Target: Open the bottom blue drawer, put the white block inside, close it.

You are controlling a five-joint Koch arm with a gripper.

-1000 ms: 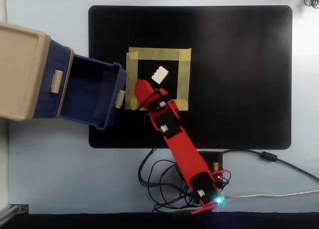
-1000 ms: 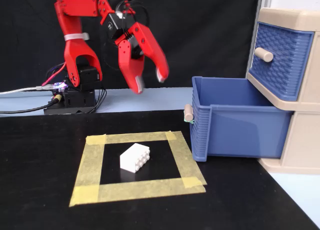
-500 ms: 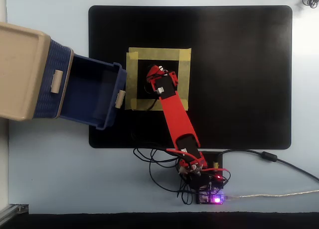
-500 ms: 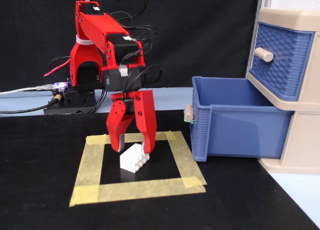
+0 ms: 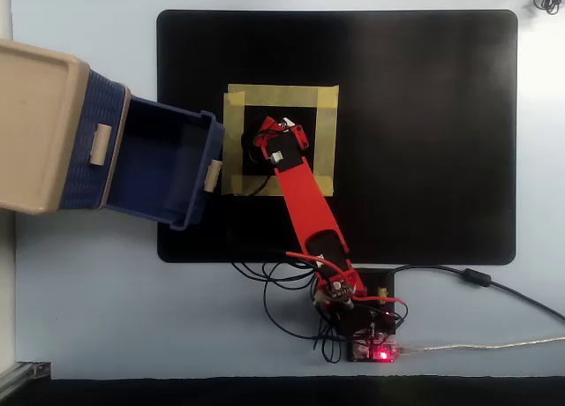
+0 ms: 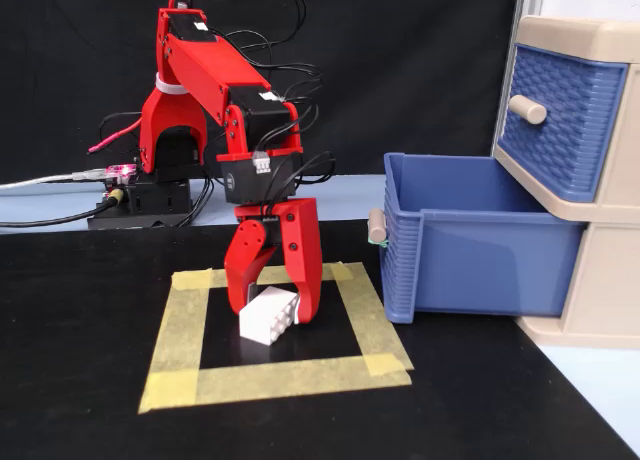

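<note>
We see the red hobby arm [image 6: 205,80] rising from its base at the back of the bench [image 5: 88,309], bending forward at the elbow and pointing its wrist straight down over the black mat [image 6: 80,380]. In the overhead view the arm stretches from the base near the lower edge up toward the square of yellow masking tape [image 5: 281,97].

The red claw [image 6: 272,315] hangs with its tips at the mat, inside the taped square [image 6: 270,380]. Its two jaws stand apart, one on either side of the small white plastic block with studs on its front face [image 6: 268,317]. The jaw on the right in the fixed view lies against the block's side; the left one sits just behind the block's upper corner. We cannot tell whether both press on it, so we read the claw as spread around the block rather than clenched on it.

The block rests on the mat, turned at an angle to the tape. From overhead only a sliver of it [image 5: 289,122] shows past the claw [image 5: 279,128].

The dark blue woven-texture bottom drawer with a small beige handle [image 6: 480,245] stands pulled out from the beige-topped two-drawer unit [image 6: 590,40]; its front lies just beside the taped square. The upper blue drawer [image 6: 560,120] sits flush.
</note>
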